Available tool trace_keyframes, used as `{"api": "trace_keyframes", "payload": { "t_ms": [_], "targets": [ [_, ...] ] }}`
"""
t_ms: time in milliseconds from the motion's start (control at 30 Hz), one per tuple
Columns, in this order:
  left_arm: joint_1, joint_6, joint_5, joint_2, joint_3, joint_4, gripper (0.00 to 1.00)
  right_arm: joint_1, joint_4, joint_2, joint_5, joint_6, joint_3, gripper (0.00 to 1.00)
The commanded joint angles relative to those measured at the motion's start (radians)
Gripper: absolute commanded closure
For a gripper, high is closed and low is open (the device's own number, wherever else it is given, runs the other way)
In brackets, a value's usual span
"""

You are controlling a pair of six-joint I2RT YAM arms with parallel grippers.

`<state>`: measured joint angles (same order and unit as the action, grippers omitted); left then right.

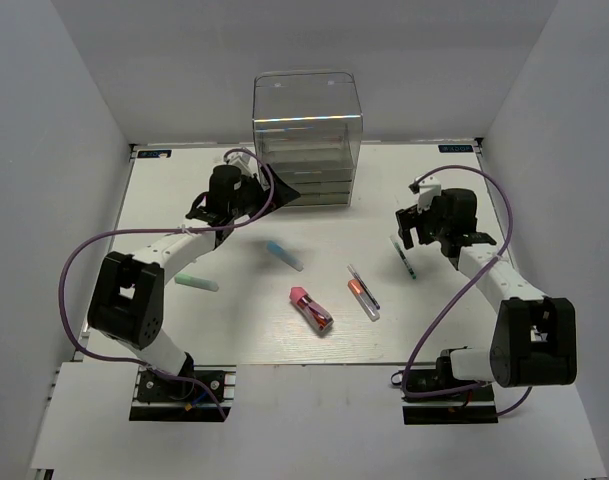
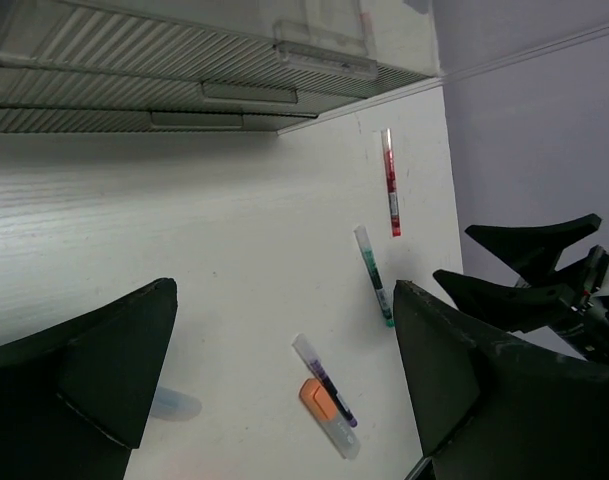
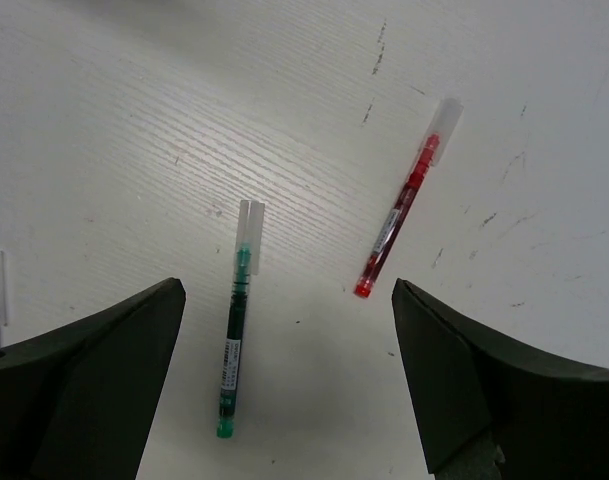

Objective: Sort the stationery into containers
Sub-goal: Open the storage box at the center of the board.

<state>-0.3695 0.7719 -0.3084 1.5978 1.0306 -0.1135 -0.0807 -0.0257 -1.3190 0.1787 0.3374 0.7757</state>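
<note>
The tall clear box [image 1: 306, 120] with stacked drawers [image 2: 184, 80] stands at the back. My left gripper [image 1: 277, 190] is open and empty, just in front of the drawers, and it also shows in its own view [image 2: 284, 290]. My right gripper [image 1: 414, 230] is open and empty, above a green pen [image 3: 234, 330] and a red pen [image 3: 399, 215]. The green pen [image 1: 404, 258] lies just near of it. A blue-capped marker [image 1: 282, 254], a pink-red tube [image 1: 311, 309], an orange-tipped clear pen [image 1: 365, 298] beside a thin dark pen [image 1: 363, 284], and a mint-green bar [image 1: 196, 283] lie on the table.
White walls enclose the table [image 1: 234, 330] on three sides. Purple cables [image 1: 79, 260] loop from both arms. In the left wrist view the right gripper's fingers [image 2: 544, 270] show at the right, past the green pen [image 2: 373, 274] and red pen [image 2: 390, 183].
</note>
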Motion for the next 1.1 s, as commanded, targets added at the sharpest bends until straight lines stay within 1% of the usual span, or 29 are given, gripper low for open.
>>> {"api": "trace_keyframes", "payload": {
  "t_ms": [0,33,200,233,267,400,433,467,500,533,567,600,633,667,733,767,833,933,1000,1067],
  "targets": [
    [-0.014,0.010,0.023,-0.022,0.000,-0.073,0.03,0.001,0.043,-0.013,0.030,-0.023,0.025,0.10],
    [-0.014,0.010,0.032,-0.022,-0.010,-0.084,0.04,0.001,0.044,-0.013,0.025,-0.002,0.023,0.10],
    [-0.023,0.047,0.043,0.007,-0.020,-0.149,0.07,0.001,0.030,-0.014,0.045,0.109,0.002,0.10],
    [-0.032,0.047,0.043,0.019,-0.020,-0.149,0.09,0.002,-0.015,-0.010,0.063,0.123,-0.003,0.10],
    [-0.032,0.056,0.063,0.028,-0.020,-0.149,0.10,0.001,-0.022,-0.005,0.086,0.136,-0.003,0.10],
    [-0.032,0.056,0.135,0.028,-0.030,-0.181,0.14,0.002,-0.034,-0.020,0.142,0.107,0.002,0.10],
    [-0.032,0.056,0.153,0.028,-0.041,-0.199,0.16,-0.001,-0.030,-0.022,0.153,0.103,0.002,0.13],
    [-0.032,0.056,0.187,0.028,-0.041,-0.212,0.22,0.001,-0.031,-0.026,0.160,0.089,0.007,0.19],
    [-0.032,0.056,0.205,0.028,-0.050,-0.225,0.26,0.001,-0.022,-0.031,0.183,0.083,0.008,0.35],
    [-0.032,0.066,0.222,0.028,-0.062,-0.236,0.31,-0.001,-0.010,-0.032,0.185,0.072,0.010,0.42],
    [-0.032,0.066,0.245,0.037,-0.063,-0.274,0.43,-0.001,0.001,-0.042,0.189,0.068,0.008,0.49],
    [-0.032,0.076,0.255,0.037,-0.075,-0.296,0.50,-0.001,0.003,-0.043,0.203,0.068,0.011,0.60],
    [-0.032,0.076,0.264,0.047,-0.075,-0.317,0.56,-0.001,0.006,-0.045,0.208,0.066,0.008,0.62],
    [-0.032,0.076,0.284,0.047,-0.084,-0.354,0.60,-0.001,0.010,-0.049,0.217,0.066,0.010,0.62],
    [-0.032,0.076,0.295,0.074,-0.084,-0.385,0.60,-0.001,0.012,-0.054,0.225,0.072,0.010,0.62],
    [-0.032,0.076,0.295,0.083,-0.084,-0.425,0.60,-0.001,0.015,-0.059,0.225,0.072,0.011,0.61],
    [-0.032,0.085,0.304,0.117,-0.084,-0.466,0.56,-0.001,0.015,-0.060,0.228,0.077,0.008,0.56],
    [-0.032,0.133,0.313,0.161,-0.107,-0.586,0.48,-0.001,0.047,-0.062,0.237,0.086,0.007,0.53],
    [-0.032,0.179,0.313,0.188,-0.116,-0.670,0.47,-0.001,0.056,-0.056,0.249,0.089,0.000,0.53],
    [-0.032,0.201,0.313,0.229,-0.116,-0.713,0.45,-0.002,0.063,-0.059,0.263,0.092,-0.007,0.54]
  ]
}}
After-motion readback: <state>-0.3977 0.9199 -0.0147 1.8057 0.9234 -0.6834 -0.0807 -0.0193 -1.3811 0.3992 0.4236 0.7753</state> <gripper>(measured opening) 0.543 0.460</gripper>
